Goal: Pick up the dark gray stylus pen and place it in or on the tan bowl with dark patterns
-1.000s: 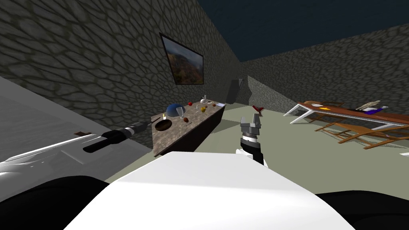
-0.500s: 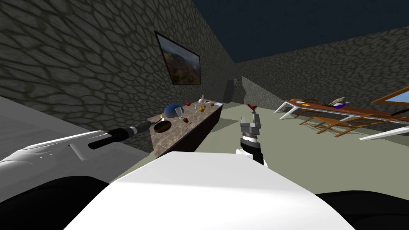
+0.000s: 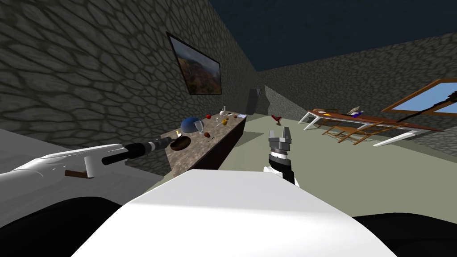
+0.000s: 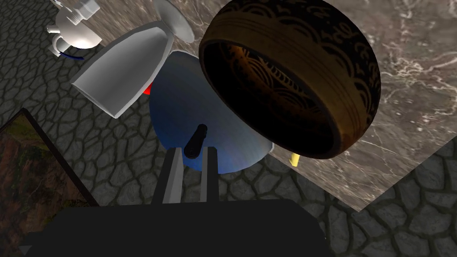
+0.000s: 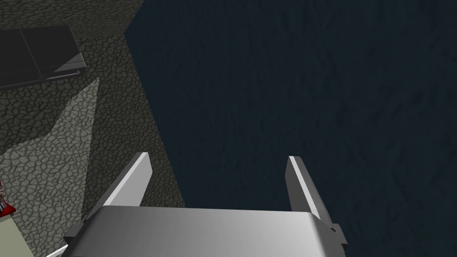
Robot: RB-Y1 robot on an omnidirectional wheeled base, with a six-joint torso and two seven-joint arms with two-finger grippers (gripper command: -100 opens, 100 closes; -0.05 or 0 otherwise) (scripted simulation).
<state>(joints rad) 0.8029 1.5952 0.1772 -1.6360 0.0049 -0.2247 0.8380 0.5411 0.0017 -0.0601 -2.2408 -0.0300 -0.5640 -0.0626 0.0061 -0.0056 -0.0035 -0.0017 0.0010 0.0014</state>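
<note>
Two grippers inspected. Left gripper (image 4: 191, 151) is clamped on the dark stylus pen (image 4: 196, 141) — its long axis runs on from the fingers (image 4: 172, 178), tip projecting past them. Tan bowl (image 4: 290, 76) with dark patterns stands on the marble-topped counter (image 3: 192, 152), left of centre in the head frame, near the pen tip but off to one side of its axis. Right gripper (image 3: 280, 134), centre frame, hangs spread and empty, apart from the counter. Judgement: left arm is nearer — a short sideways carry over the rim, then release.
</note>
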